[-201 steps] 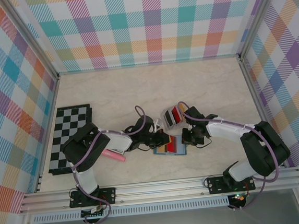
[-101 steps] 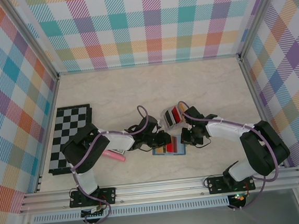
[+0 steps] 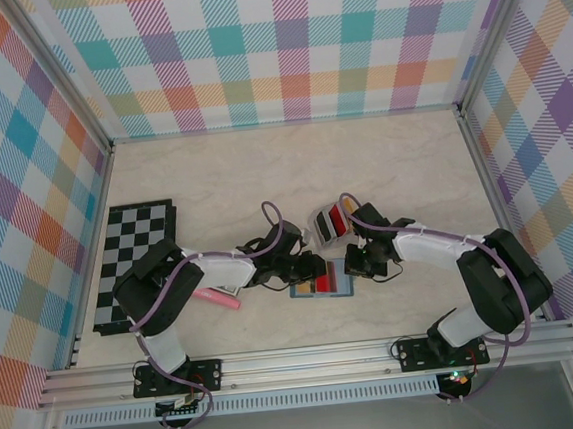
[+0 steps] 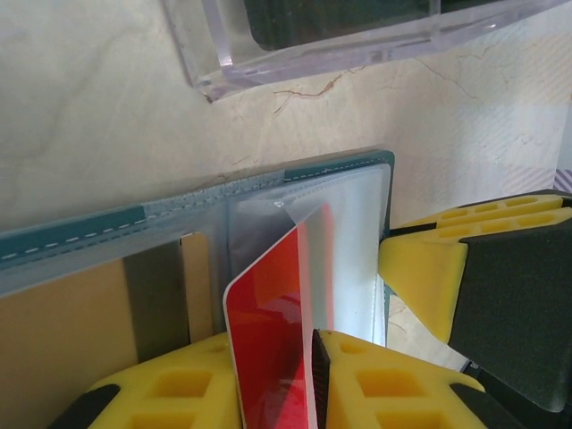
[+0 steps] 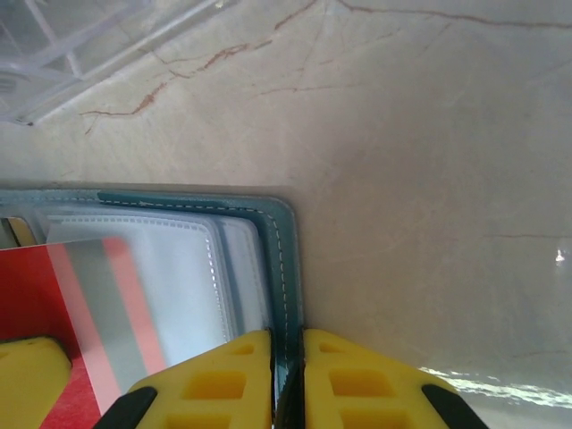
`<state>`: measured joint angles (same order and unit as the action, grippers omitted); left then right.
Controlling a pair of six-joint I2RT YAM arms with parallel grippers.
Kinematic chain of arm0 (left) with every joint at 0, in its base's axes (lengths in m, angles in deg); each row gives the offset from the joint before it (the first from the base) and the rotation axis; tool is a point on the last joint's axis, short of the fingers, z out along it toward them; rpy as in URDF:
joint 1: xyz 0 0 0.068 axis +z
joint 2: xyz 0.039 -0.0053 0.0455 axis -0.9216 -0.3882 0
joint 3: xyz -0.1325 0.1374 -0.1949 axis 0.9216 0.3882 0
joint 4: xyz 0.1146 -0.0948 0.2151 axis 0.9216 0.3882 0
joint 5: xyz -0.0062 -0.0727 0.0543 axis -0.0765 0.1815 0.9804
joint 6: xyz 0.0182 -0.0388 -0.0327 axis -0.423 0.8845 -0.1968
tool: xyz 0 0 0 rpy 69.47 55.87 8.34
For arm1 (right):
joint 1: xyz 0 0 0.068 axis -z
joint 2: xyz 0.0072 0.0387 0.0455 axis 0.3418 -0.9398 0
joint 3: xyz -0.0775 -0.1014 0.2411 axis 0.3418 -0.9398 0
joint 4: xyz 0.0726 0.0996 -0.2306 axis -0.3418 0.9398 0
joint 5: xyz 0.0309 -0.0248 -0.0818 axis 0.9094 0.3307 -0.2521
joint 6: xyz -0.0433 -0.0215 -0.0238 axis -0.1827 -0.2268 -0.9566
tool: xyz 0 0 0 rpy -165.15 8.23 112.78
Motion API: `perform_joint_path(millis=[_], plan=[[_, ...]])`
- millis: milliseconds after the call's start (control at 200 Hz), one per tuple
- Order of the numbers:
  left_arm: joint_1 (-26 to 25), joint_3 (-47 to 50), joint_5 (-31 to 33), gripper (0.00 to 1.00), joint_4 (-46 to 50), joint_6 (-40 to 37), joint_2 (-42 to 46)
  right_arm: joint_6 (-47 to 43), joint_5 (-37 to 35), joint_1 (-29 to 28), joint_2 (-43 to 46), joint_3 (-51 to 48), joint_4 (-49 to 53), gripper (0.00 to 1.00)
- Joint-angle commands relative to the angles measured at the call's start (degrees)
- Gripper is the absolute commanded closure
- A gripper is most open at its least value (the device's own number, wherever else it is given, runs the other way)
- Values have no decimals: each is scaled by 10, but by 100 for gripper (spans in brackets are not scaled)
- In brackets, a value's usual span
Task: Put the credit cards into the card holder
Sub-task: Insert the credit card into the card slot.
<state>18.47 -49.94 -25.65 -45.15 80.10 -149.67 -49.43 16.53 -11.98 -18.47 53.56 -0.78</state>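
Observation:
The teal card holder (image 3: 322, 286) lies open on the table between both grippers. My right gripper (image 5: 286, 344) is shut on its teal stitched edge (image 5: 284, 241). My left gripper (image 4: 273, 357) is open a little. A red credit card (image 4: 268, 331) stands slanted between its yellow fingers, with its far end inside the holder's clear sleeve (image 4: 349, 223). A tan card (image 4: 63, 331) and a dark card (image 4: 156, 295) sit in the neighbouring slots. From above, the left gripper (image 3: 314, 268) and right gripper (image 3: 355, 266) face each other over the holder.
A clear plastic box (image 3: 329, 223) holding more cards stands just behind the holder, and its edge (image 4: 313, 45) is close to my left fingers. A pink stick (image 3: 216, 297) lies by the left arm. A chessboard (image 3: 135, 263) lies at the left.
My left jaws have eased apart around the red card. The holder has shifted slightly left. The right gripper still pinches the holder's edge.

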Motion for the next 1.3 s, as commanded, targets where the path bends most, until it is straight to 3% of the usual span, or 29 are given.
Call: perform_joint_path(millis=[0,215,670,905,1295], plan=[[-6,-4,8,78,40,-12,3,9,-2,-5,-33,-15,-6,87],[-7,-15,-9,81,15,-2,-19,9,0,-5,-33,-14,-7,87],[-22,-57,-22,66,17,1,-51,16,-8,-5,-30,-14,-4,87],[-22,-61,19,58,97,-17,-24,21,-27,-5,-29,-6,18,87],[-42,-102,43,57,147,-15,-45,40,17,-5,-9,-17,-15,88]])
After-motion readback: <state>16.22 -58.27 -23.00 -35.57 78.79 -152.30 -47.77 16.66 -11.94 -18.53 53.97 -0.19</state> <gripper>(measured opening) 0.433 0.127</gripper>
